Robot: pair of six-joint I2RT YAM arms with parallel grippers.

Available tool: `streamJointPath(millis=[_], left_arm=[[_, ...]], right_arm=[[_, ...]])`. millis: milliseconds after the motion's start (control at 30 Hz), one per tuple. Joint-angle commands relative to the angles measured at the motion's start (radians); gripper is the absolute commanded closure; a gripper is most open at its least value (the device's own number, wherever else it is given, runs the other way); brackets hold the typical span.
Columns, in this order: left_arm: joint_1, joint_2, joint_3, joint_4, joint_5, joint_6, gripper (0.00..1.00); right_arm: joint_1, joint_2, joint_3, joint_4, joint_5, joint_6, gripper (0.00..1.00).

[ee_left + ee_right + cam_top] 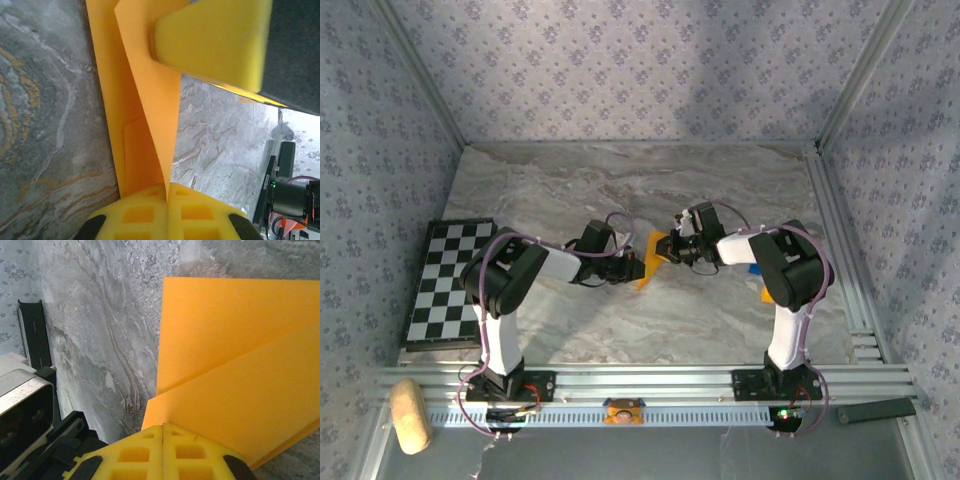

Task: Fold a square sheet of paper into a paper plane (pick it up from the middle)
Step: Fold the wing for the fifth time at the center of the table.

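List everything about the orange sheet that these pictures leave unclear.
- Top view: sheet tiny, mostly covered by fingers; fold shape unreadable.
- Left wrist view: its far end runs off the top edge and behind a yellow finger.
- Right wrist view: it runs off the right edge; outline incomplete.
- Top view: blue thing beside the right arm, too small to identify.

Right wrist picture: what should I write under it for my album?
The right claw pinches folded orange paper, with the marble table behind.
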Motion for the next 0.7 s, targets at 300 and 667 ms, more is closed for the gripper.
streamJointPath(millis=[300, 667], left_arm=[[0.003, 0.054, -0.044, -0.117, -0.048, 0.011, 1.00], [0.003, -0.041, -0.006, -0.130, 0.026, -0.010, 0.85]], right_arm=[[-0.009, 0.068, 0.039, -0.071, 0.024, 0.005, 0.93], [-0.005, 0.070, 0.031, -0.148, 0.063, -0.017, 0.94]])
